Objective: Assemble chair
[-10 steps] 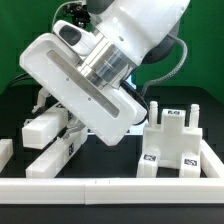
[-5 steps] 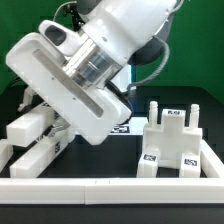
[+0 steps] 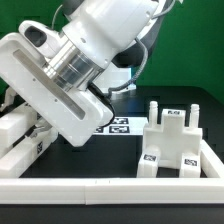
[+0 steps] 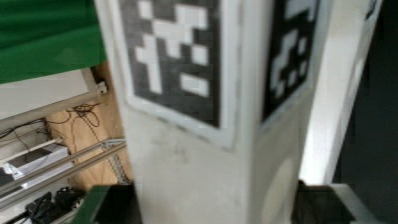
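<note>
My gripper (image 4: 217,206) is shut on a white blocky chair part (image 4: 196,150), which fills the gap between the dark fingers (image 4: 93,205). The part carries black-and-white tags on two faces. In the exterior view the arm's big white hand (image 3: 55,90) tilts down toward that view's left and its fingers show at its lower left side. White chair pieces (image 3: 20,135) show just below it at the left edge. A separate white chair piece with upright pegs (image 3: 172,142) stands on the dark table at that view's right, apart from the hand.
The marker board (image 3: 118,127) lies flat on the table behind the hand. A low white wall (image 3: 110,190) runs along the front, and a white rail (image 3: 214,160) runs along the exterior view's right side.
The hand has swung toward the exterior view's left and kept about the same tilt. The white pieces under it have shifted left with it. The pegged piece has not moved.
</note>
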